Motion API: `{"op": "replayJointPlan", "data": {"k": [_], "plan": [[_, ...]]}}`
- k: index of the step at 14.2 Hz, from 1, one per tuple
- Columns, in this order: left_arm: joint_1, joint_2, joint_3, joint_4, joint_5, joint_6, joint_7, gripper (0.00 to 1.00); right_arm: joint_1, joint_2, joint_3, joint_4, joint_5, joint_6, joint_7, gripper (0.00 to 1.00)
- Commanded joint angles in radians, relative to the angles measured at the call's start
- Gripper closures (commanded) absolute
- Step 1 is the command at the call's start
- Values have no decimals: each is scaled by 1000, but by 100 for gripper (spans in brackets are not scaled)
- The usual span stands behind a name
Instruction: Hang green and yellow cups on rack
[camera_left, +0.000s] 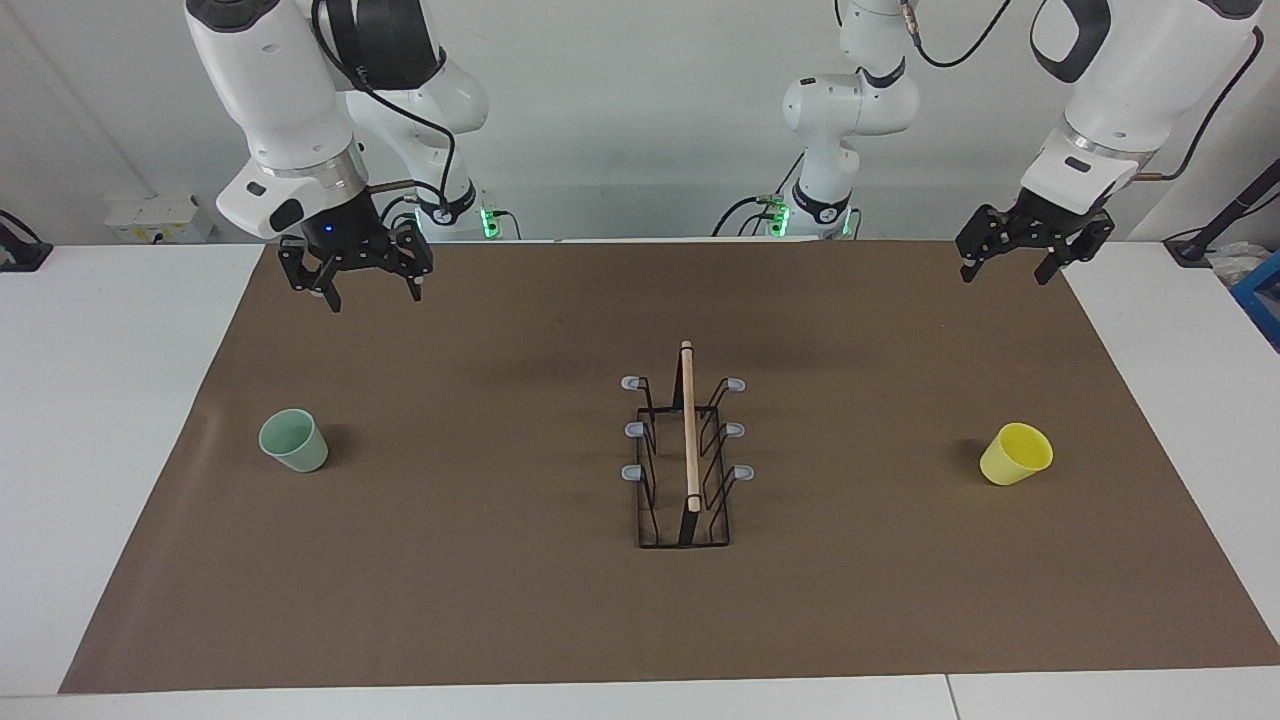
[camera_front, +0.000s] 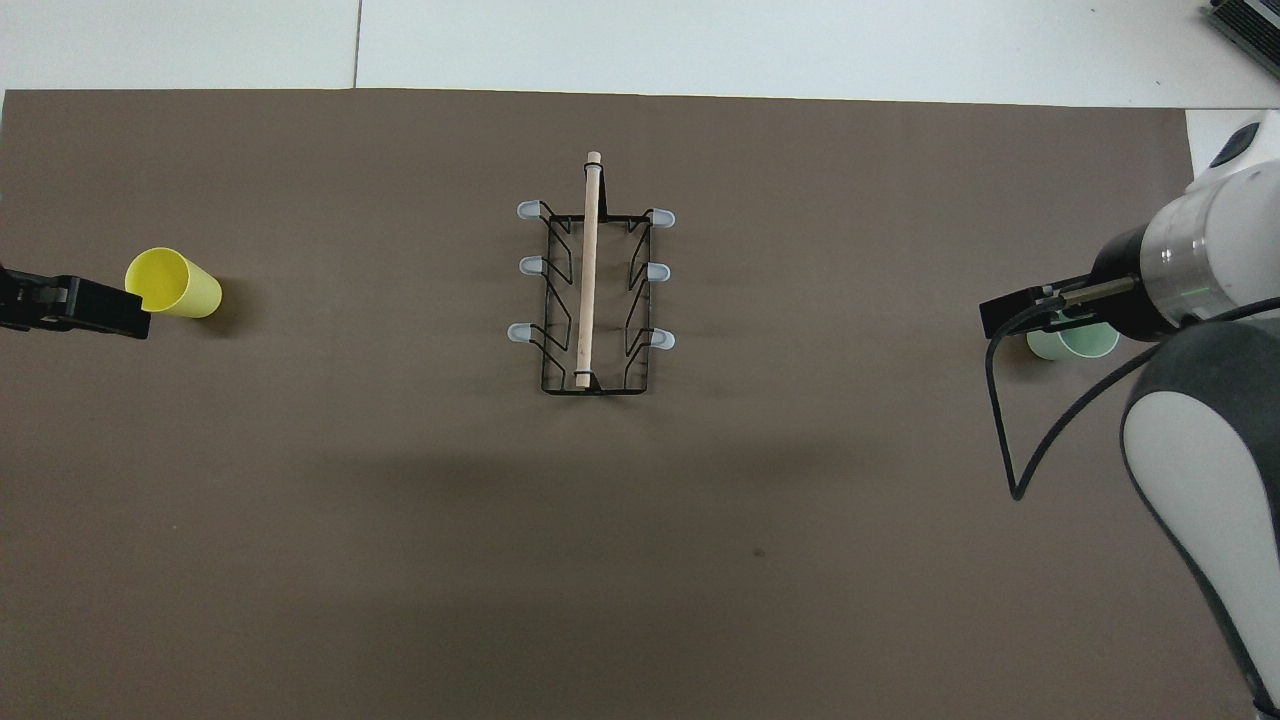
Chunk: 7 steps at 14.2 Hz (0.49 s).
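Observation:
The pale green cup (camera_left: 295, 440) stands mouth up on the brown mat toward the right arm's end. In the overhead view the green cup (camera_front: 1075, 343) is partly covered by my right gripper (camera_front: 1030, 312). In the facing view my right gripper (camera_left: 375, 295) hangs open and empty, high in the air, apart from the cup. The yellow cup (camera_left: 1015, 453) (camera_front: 175, 283) stands mouth up toward the left arm's end. My left gripper (camera_left: 1005, 273) (camera_front: 90, 307) is open and empty, raised above the mat. The black wire rack (camera_left: 688, 450) (camera_front: 592, 290) with its wooden rod stands mid-mat, with nothing on its prongs.
The brown mat (camera_left: 500, 580) covers most of the white table (camera_left: 100, 400). A black cable (camera_front: 1010, 440) loops down from the right arm. A blue object (camera_left: 1262, 300) sits at the table's edge by the left arm's end.

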Motion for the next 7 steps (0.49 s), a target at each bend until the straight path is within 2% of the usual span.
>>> {"op": "replayJointPlan", "data": {"k": [1, 3, 5, 7], "plan": [[0, -25, 10, -30, -35, 15, -31, 0, -18, 11, 11, 15, 15, 4, -14, 0], [0, -3, 47, -29, -72, 29, -94, 0, -40, 12, 10, 14, 9, 7, -43, 0], [-2, 49, 111, -10, -119, 35, -146, 0, -43, 11, 8, -7, -8, 39, -65, 0], [1, 118, 171, 30, -167, 32, -176, 2, -31, 6, 10, -96, -80, 110, -77, 0]]}}
